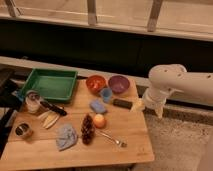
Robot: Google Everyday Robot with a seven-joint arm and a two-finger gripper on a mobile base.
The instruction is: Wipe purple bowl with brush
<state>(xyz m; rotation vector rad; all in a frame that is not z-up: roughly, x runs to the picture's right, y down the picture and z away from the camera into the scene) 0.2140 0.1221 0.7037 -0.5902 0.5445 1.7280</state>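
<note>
The purple bowl (119,83) stands at the back of the wooden table (135,142), right of an orange-red bowl (95,83). The brush (53,107), a slim dark stick, lies on the left part of the table, just below the green tray and beside a glass cup. My white arm (172,82) comes in from the right. The gripper (138,105) hangs at the table's right edge, just right of a short black block (122,103) and below and to the right of the purple bowl. It is far from the brush.
A green tray (50,84) sits at the back left. Also on the table are a blue cup (106,94), a blue sponge (98,106), an orange fruit (99,120), a brown cone (88,129), a fork (111,137), a blue cloth (66,136), a glass cup (33,101) and a metal tin (22,130).
</note>
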